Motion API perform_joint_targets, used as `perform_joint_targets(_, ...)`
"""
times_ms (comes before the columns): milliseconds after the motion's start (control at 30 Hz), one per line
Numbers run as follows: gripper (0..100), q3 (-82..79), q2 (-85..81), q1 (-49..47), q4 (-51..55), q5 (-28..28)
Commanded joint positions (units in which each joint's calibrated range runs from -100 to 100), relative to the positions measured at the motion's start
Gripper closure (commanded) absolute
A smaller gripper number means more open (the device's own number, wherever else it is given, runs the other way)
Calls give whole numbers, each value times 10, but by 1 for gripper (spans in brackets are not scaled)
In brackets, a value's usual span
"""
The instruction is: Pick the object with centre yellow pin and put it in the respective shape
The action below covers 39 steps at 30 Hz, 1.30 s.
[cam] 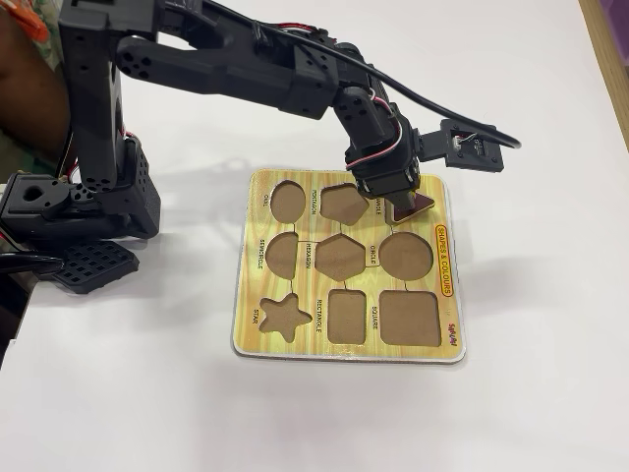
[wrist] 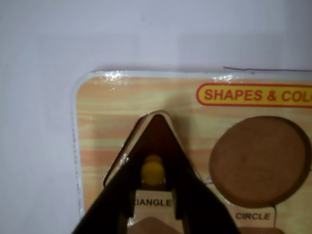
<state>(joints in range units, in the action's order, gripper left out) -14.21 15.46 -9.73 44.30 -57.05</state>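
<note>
Fingers (wrist: 153, 195) clamped on yellow knob (wrist: 153, 171), triangle (wrist: 158, 136) tilted over triangular recess (cam: 411, 205)

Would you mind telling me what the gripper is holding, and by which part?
The gripper holds the brown triangle by the yellow knob in its middle, over the board.

Puzzle board (wrist: 112, 112) shows printed yellow wood-grain under a glossy film, glare along its 12 o'clock edge; circle recess (wrist: 259, 160) is matt brown fibreboard; gripper (wrist: 154, 195) looks black matt plastic; table (cam: 531, 413) smooth, white.
</note>
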Motion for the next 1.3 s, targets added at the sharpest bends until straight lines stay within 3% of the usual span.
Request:
perform_joint_targets(0, 98, 6, -16, -4, -7, -1)
perform_joint_targets(1267, 99, -61, -67, -21, -10, -2)
